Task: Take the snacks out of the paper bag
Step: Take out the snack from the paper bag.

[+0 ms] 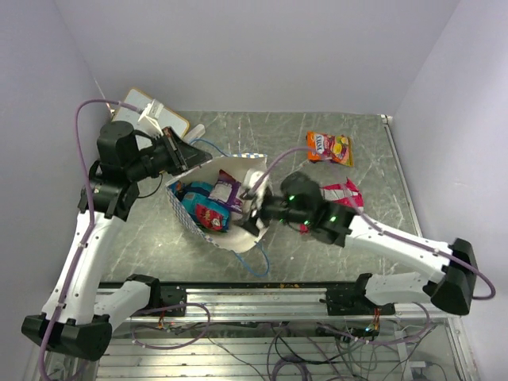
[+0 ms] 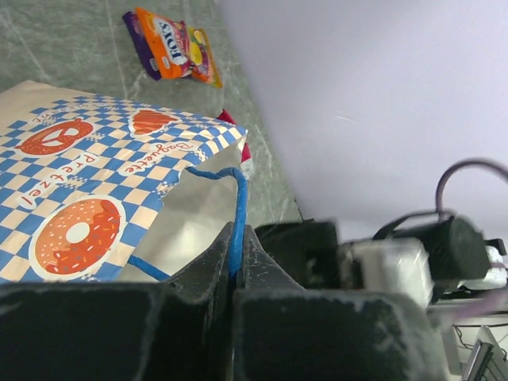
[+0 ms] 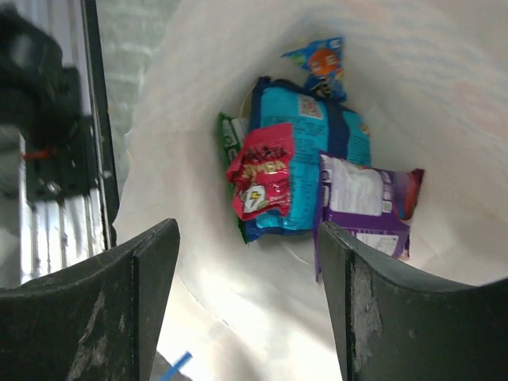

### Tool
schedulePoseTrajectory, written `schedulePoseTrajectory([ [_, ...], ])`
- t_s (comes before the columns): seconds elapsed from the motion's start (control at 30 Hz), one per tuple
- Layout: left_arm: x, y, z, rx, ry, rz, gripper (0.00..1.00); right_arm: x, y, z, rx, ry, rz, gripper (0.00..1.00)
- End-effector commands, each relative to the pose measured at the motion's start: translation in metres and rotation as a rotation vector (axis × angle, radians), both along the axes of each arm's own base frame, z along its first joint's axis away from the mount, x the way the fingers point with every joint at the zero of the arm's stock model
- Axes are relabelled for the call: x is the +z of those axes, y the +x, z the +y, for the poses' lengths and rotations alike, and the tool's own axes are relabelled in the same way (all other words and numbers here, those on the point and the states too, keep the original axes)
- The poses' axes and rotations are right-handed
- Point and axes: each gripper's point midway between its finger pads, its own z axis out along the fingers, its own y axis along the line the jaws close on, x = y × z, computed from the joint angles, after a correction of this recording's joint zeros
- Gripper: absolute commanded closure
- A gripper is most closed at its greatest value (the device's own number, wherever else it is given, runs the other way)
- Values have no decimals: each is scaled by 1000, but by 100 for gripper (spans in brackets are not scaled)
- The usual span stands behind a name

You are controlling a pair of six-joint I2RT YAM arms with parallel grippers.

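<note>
The grey-green marbled table [image 1: 389, 182] is lying between pale walls. My left pincer [image 2: 236, 254] is pinching the thin blue cord handle [image 2: 239, 198] of the paper bag [image 1: 232, 163], which is standing upright, its mouth gaping. Glossy crinkled snacks are sitting inside: a green packet [image 3: 230, 139], a small red packet [image 3: 262, 171], a blue packet [image 3: 305, 159] and a purple packet [image 3: 361, 198]. My right pincer [image 3: 246, 270] is hovering spread at the mouth. An orange packet [image 1: 329, 148] and a red-pink packet [image 1: 345, 193] are lying out on the table.

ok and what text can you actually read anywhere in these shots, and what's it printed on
"Baguette": on the checkered band of the paper bag.
"Pretzel": same band.
Blurred, unreadable: white lettering on the orange packet.
Too small to read: print on the red packet and purple packet inside the bag.
</note>
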Motion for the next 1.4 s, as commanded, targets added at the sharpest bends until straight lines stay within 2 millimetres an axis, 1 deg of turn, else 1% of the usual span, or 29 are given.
schedulePoseTrajectory([
  [0.0, 24, -8, -11, -39, -123, -66, 93, -36, 5, 17, -67, -245, -278, 32],
  [0.07, 24, -8, -13, -42, -141, -50, 93, -43, 9, 22, -121, -280, -320, 34],
  [0.13, 26, -8, -14, -39, -148, -34, 93, -55, 16, 23, -169, -314, -333, 37],
  [0.27, 34, -14, -15, -48, -136, -18, 93, -73, 29, 20, -234, -348, -364, 49],
  [0.37, 28, -21, -14, -58, -113, 7, 93, -86, 36, 27, -230, -386, -409, 52],
  [0.47, 11, -26, -14, -68, -74, 80, 93, -102, 53, 29, -285, -451, -447, 57],
  [0.5, 9, -26, -14, -67, -70, 91, 93, -108, 55, 31, -278, -473, -460, 57],
  [0.6, 14, -26, -13, -55, -88, 69, 93, -121, 60, 37, -277, -498, -474, 57],
  [0.73, 22, -27, -14, -57, -118, 54, 93, -134, 72, 36, -322, -528, -476, 56],
  [0.83, 21, -26, -14, -57, -113, 60, 93, -142, 79, 37, -338, -533, -467, 55],
  [0.9, 21, -27, -14, -64, -107, 61, 93, -151, 83, 37, -340, -540, -450, 52],
  [0.93, 21, -27, -14, -66, -104, 61, 93, -157, 86, 35, -352, -549, -442, 50],
  [1.03, 21, -28, -15, -78, -93, 67, 93, -158, 103, 39, -391, -532, -421, 46],
  [1.1, 20, -29, -16, -86, -89, 72, 93, -164, 113, 40, -413, -537, -396, 46],
  [1.17, 20, -29, -17, -96, -91, 77, 93, -173, 122, 42, -424, -553, -385, 45],
  [1.27, 21, -28, -18, -101, -93, 83, 93, -180, 133, 44, -442, -581, -395, 47],
  [1.37, 21, -24, -17, -86, -80, 78, 93, -178, 137, 45, -452, -580, -393, 56],
])
